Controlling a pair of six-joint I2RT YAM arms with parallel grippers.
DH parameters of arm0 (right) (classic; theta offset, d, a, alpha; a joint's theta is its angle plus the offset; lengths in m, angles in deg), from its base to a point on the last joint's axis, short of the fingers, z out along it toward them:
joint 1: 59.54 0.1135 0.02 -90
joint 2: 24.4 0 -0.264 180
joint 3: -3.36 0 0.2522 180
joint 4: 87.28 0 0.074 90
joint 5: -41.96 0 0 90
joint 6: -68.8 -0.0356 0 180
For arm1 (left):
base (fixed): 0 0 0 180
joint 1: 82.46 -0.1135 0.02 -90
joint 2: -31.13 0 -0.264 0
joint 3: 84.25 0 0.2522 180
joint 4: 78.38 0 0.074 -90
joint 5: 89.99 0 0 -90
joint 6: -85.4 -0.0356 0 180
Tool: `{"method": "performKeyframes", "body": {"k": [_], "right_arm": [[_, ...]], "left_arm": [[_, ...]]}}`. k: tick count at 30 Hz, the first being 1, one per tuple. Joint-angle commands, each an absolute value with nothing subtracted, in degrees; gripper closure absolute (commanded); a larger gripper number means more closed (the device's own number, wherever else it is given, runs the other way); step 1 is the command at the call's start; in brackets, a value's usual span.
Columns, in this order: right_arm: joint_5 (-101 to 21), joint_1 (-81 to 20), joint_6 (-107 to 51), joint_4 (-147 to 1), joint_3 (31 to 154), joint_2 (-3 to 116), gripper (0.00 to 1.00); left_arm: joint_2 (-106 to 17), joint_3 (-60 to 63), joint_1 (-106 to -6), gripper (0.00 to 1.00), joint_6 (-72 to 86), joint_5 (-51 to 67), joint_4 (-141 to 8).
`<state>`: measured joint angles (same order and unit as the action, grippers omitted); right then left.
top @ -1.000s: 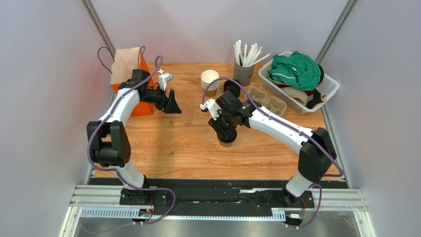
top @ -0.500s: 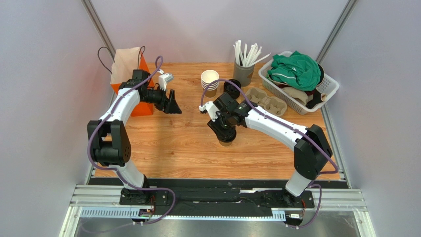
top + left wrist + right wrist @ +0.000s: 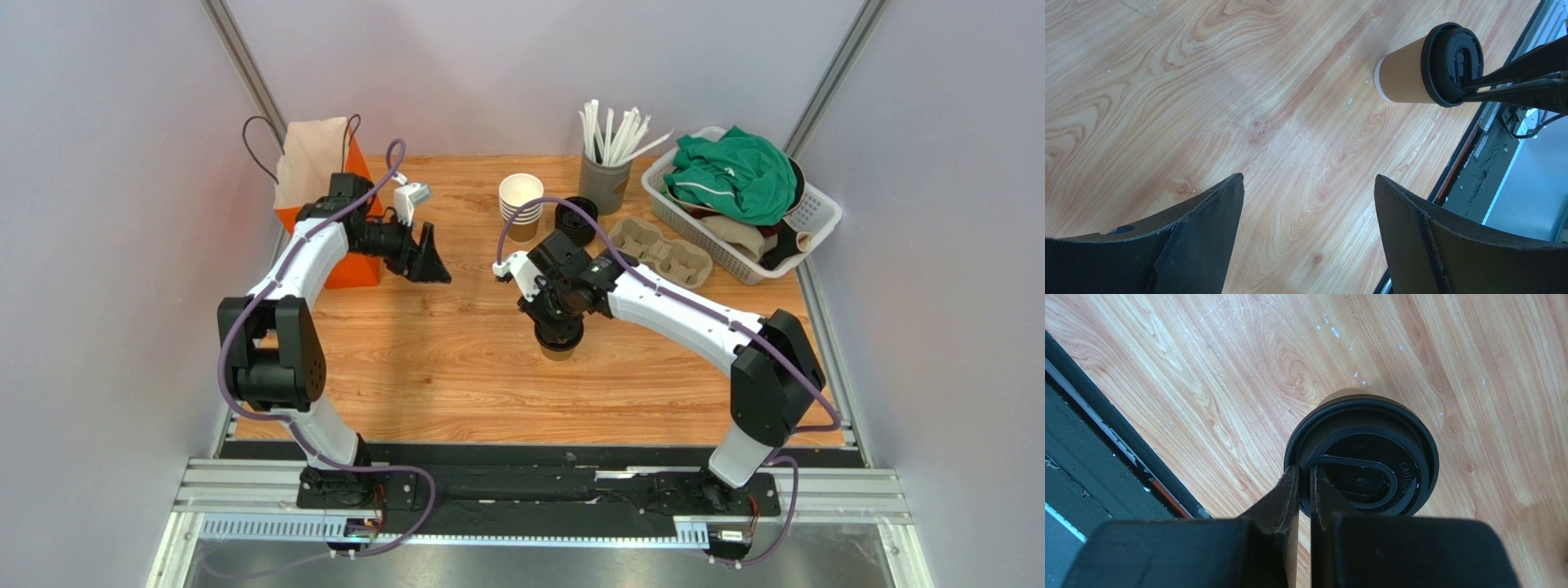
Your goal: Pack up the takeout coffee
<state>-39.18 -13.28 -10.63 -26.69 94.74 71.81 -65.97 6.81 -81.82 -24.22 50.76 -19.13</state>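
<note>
Near the middle of the top view, the cup [image 3: 562,349] stands upright on the table [image 3: 442,368]. The right gripper [image 3: 1303,474] is clamped on its top edge, likely to lift it. The left gripper [image 3: 1309,184] hangs wide apart beside the bag [image 3: 314,153], upper left.

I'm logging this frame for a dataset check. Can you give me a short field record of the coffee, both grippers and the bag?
takeout coffee: upright on table, lid on
right gripper: fingers pinched on lid's rim
left gripper: open, holding nothing, above table
orange bag: standing at far left, coffee not inside
</note>
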Motion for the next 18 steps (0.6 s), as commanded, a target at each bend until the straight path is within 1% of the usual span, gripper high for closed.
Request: {"method": "performKeyframes", "body": {"k": [1, 7, 10, 15, 17, 18], "right_arm": [[-41.3, -13.1, -8.5, -26.5, 95.5, 70.1, 0.99], [-38.9, -15.6, -6.1, -24.4, 97.5, 68.2, 1.0], [-36.4, -17.4, -5.4, -23.1, 98.6, 67.0, 1.0], [-33.8, -19.5, -4.1, -22.5, 99.3, 64.2, 1.0], [-33.4, -20.1, -3.8, -22.6, 99.4, 63.1, 1.0], [-33.3, -20.4, -3.7, -22.6, 99.3, 62.9, 1.0]], "left_arm": [[-65.5, 7.1, -82.1, 0.14, -25.0, 53.0, -19.3], [-60.7, 10.5, -82.1, 0.13, -28.1, 52.6, -15.7], [-57.8, 14.4, -82.1, 0.11, -32.0, 50.6, -11.2], [-55.3, 22.2, -82.1, 0.06, -37.9, 40.8, -3.2], [-54.2, 23.6, -82.1, 0.01, -37.2, 37.1, -3.5], [-52.7, 24.3, -82.2, 0.01, -36.3, 36.1, -5.3]]}}
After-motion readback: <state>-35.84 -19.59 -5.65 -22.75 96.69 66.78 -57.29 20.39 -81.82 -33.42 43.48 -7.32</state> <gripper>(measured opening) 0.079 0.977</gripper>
